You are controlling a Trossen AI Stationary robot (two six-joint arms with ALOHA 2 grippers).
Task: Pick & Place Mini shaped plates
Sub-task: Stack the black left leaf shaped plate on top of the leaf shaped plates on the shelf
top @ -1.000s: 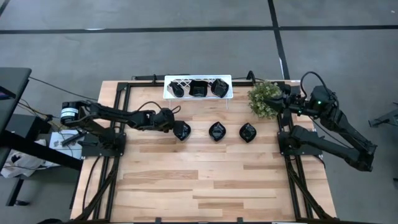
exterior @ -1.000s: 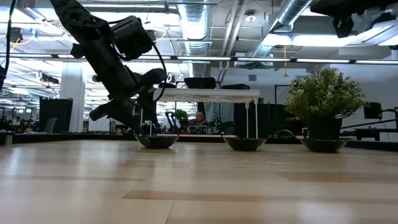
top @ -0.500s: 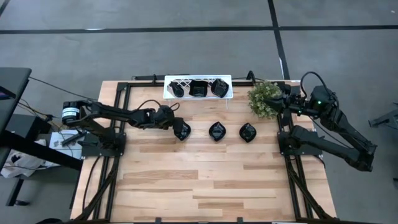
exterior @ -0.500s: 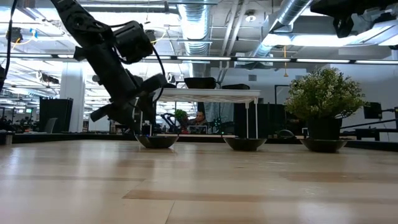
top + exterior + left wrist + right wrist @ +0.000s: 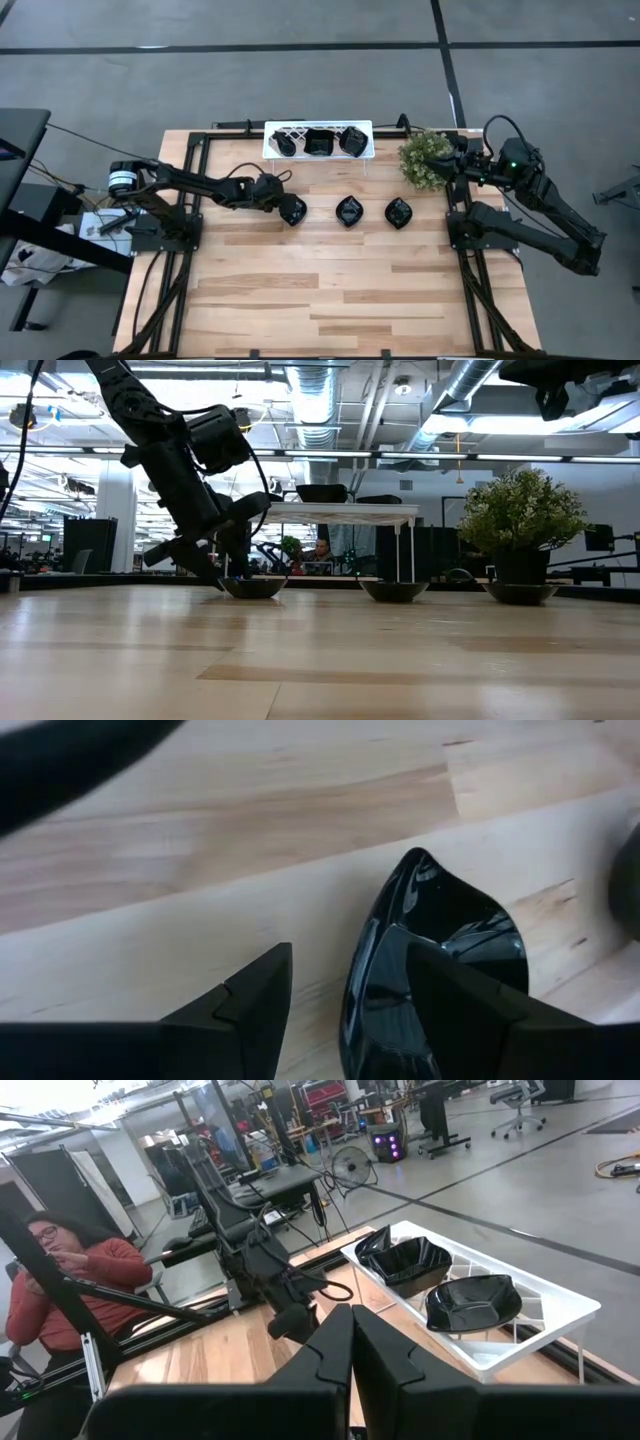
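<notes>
The left gripper (image 5: 281, 203) is sitting low at the first of three small shiny black teardrop dishes (image 5: 292, 210) lying in a row on the light wooden table (image 5: 330, 290). This dish is at about nine o'clock from the middle dish (image 5: 348, 211), and the third dish (image 5: 398, 213) is at three o'clock from that one. In the left wrist view the two dark fingers (image 5: 240, 1005) are spread apart, and one is reaching over the dish's (image 5: 440, 960) rim while the other is outside it, so the thin wall is standing between them but is not pinched yet. To do this step well, I think the fingers should be closing slowly on the rim, because the shiny dish looks slippery and could slide or tip. Then it should be going straight up before heading toward twelve o'clock, where the white lattice rack (image 5: 318, 155) is already holding three black dishes (image 5: 320, 142). The right gripper (image 5: 352, 1342) is pressed together and waiting up by the small green plant (image 5: 426, 158) at the table's right edge.
</notes>
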